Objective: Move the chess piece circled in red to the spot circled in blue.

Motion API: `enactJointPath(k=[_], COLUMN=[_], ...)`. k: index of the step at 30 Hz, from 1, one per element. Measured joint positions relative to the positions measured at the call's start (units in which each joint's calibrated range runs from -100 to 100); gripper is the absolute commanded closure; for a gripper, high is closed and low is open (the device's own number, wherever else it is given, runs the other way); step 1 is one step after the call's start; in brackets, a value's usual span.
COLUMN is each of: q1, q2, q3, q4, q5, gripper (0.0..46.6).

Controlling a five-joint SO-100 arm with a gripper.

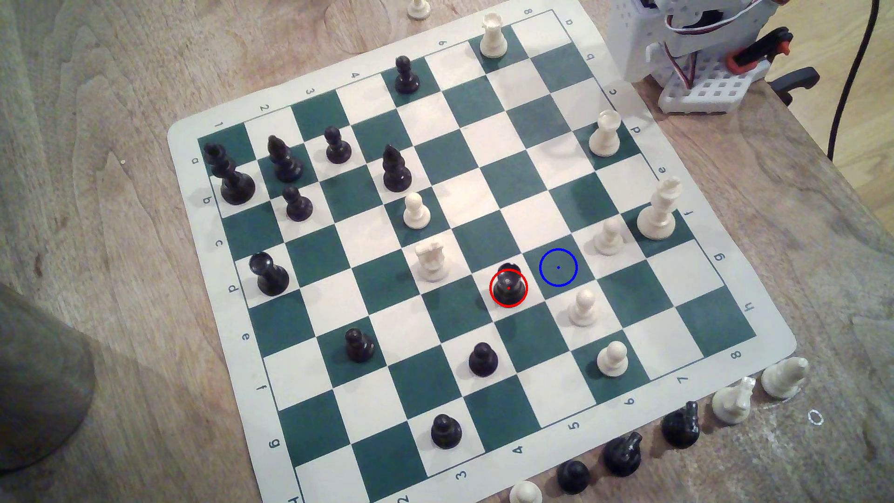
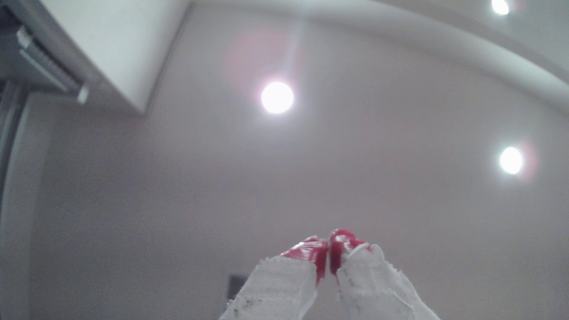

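Observation:
The chess piece, a glossy black rook ringed in red, stands upright on a white square near the middle of the green-and-white board. The spot, a dark green square with a thin blue circle and a centre dot, lies one square toward the exterior view's right and holds nothing. My gripper shows in the wrist view pointing up at the ceiling, its red-tipped, white-taped fingers pressed together with nothing between them. The arm's white base sits off the board's far right corner.
White pawns stand on squares beside the spot, and a white knight stands to the rook's left. A black pawn is in front of the rook. Captured pieces line the board's near right edge. A grey object stands at the near left.

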Motion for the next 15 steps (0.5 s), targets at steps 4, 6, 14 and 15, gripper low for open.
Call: enactJointPath(k=[4,6,14,15], q1=[-1.33,-2.06,-5.09,-5.31], q2=[0.0,0.0,0.17,0.17], q3=[0.0,0.0,-2.53,-3.34], q4=[0.0,0.0,11.31,13.23], q5=[0.0,0.0,0.0,0.0], gripper=[46.4,46.4,46.4,46.4])
